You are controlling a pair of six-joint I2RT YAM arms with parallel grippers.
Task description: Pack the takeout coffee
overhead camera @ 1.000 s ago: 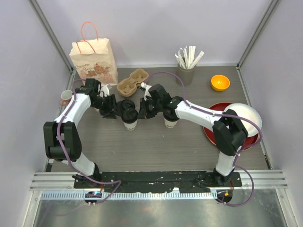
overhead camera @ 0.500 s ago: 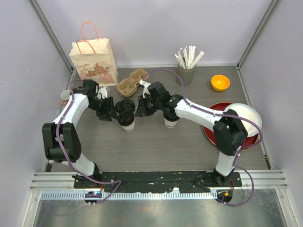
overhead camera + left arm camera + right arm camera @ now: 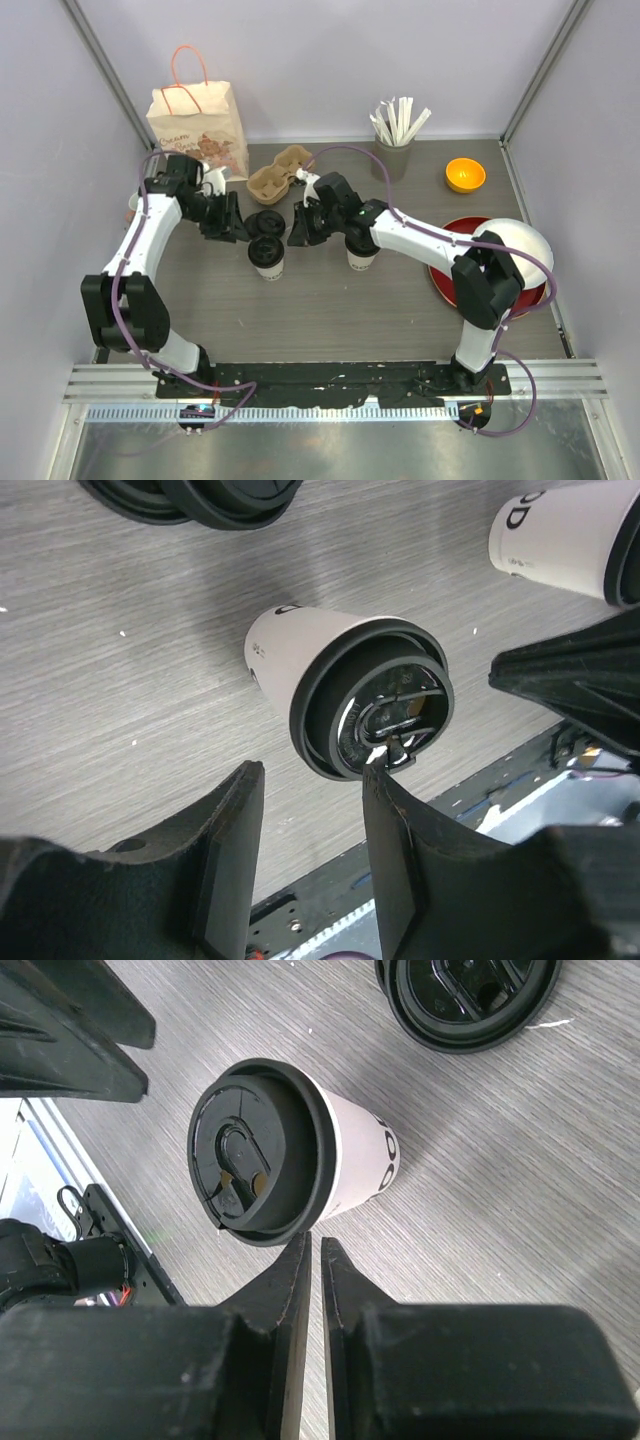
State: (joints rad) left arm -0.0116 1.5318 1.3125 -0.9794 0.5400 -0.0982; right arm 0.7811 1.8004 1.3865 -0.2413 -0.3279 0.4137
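Observation:
The takeout coffee (image 3: 268, 256) is a cream-white paper cup with a black lid on, standing upright on the table. It also shows in the left wrist view as the coffee cup (image 3: 345, 695) and in the right wrist view as the same cup (image 3: 280, 1150). My left gripper (image 3: 234, 228) is just left of it, apart from it. In its own view the left gripper (image 3: 310, 780) is open with nothing between its fingers. My right gripper (image 3: 298, 232) hangs to the cup's right. Close up, the right gripper (image 3: 315, 1245) is shut on nothing, its tips near the lid's rim.
Loose black lids (image 3: 265, 222) lie just behind the cup. A second cup (image 3: 360, 259) stands under the right arm. Behind are a cardboard cup carrier (image 3: 280, 172), a paper bag (image 3: 198, 125) and a straw holder (image 3: 393, 152). On the right are an orange bowl (image 3: 465, 175) and a red plate (image 3: 445, 280).
My left gripper has drawn up, away from the lidded cup, which has shifted slightly left. The right gripper has barely moved.

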